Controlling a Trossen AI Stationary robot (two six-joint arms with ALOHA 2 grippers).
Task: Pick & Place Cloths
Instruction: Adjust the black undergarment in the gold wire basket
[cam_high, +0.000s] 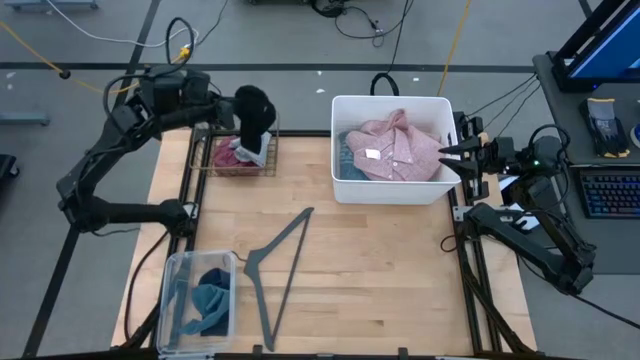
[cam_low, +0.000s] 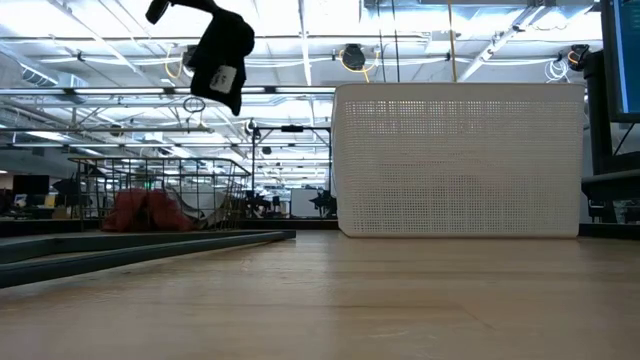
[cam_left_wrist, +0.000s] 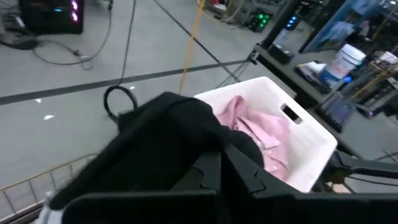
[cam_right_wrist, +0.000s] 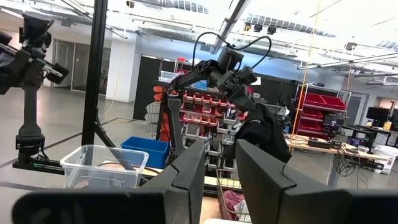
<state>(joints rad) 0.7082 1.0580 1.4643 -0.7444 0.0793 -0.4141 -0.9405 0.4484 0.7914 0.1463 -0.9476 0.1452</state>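
My left gripper is shut on a black cloth, held high over a wire basket that holds a maroon cloth. In the low view the black cloth hangs well above the table. A white bin holds the pink checked shirt and a pale grey-blue piece. My right gripper is open, its fingertips over the bin's right rim. Teal and navy pieces lie in a clear container. My left gripper holds the black cloth in a bunch pinched between its two fingers; the cloth drapes over the fingertips and hides the exact spot. The fingers come roughly level from the table's left. The cloth hangs below them, lifted clear of the basket.
A grey clothes hanger lies on the wood between the clear container and the white bin. The wire basket stands at the far left, the white bin at the far right. Bare wood fills the table's middle and near right.
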